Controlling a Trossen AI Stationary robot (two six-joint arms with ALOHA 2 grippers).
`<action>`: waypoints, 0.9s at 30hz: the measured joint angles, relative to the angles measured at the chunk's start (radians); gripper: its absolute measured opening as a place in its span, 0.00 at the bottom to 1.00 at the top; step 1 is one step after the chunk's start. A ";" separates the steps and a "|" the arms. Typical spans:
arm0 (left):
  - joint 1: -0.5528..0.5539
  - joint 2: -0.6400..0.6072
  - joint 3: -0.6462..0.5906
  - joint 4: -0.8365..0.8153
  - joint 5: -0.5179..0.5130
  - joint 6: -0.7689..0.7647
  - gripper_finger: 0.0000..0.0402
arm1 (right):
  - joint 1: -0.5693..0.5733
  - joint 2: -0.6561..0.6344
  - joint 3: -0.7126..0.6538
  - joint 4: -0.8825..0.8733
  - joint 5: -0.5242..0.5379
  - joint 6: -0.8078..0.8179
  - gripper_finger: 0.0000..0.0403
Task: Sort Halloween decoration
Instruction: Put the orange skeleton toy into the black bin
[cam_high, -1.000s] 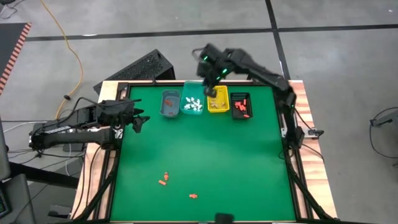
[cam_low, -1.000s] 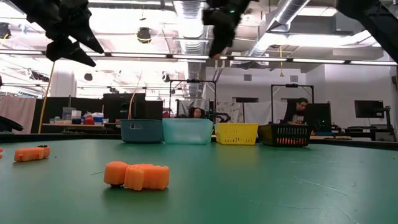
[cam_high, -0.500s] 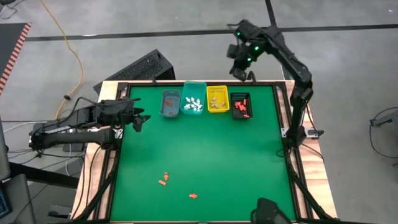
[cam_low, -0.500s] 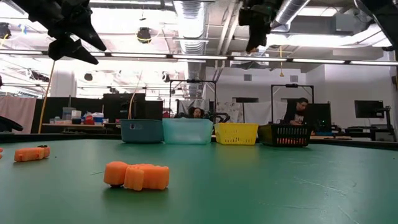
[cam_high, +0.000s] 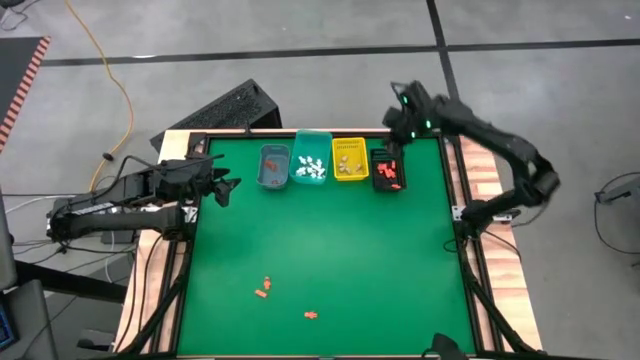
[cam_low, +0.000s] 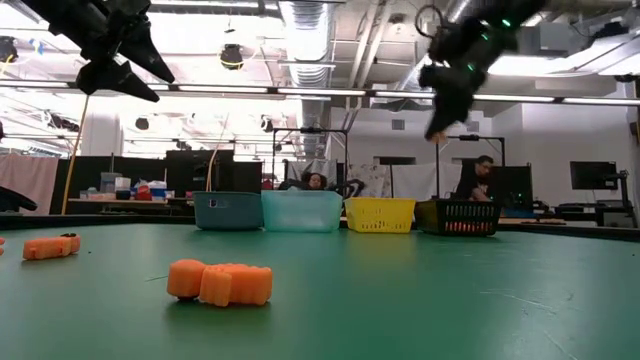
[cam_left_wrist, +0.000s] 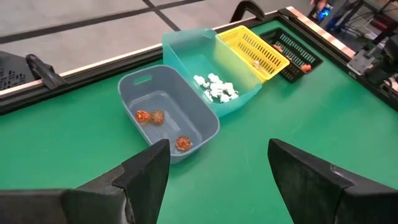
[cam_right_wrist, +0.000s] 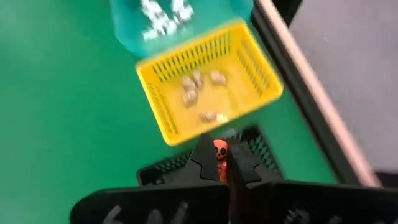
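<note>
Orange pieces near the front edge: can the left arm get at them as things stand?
Probably yes. The left gripper hangs open over the table's left side, and only bare green mat lies between it and the three orange pieces.

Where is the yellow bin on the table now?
In the high view the yellow bin stands at the table's far edge, third in the row, between the teal bin and the black bin.

Robotics laboratory or workshop, open-plan. Exposed ceiling ducts (cam_low: 318, 40) and strip lighting overhead; polished concrete floor (cam_high: 300, 25) with black tape lines and an orange cable (cam_high: 110, 75); benches with monitors (cam_low: 590, 175) and seated people (cam_low: 483, 180) beyond a green test table (cam_high: 330, 250).
</note>
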 joint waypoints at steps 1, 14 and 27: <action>0.000 0.000 0.000 0.000 0.000 0.000 0.65 | 0.000 -0.033 -0.077 0.057 0.013 0.024 0.00; 0.000 0.000 0.000 0.000 -0.048 -0.010 0.65 | 0.045 -0.239 -0.600 0.565 0.133 0.291 0.01; 0.000 0.000 0.000 0.000 -0.053 -0.028 0.65 | 0.098 -0.229 -0.700 0.719 0.267 0.304 0.18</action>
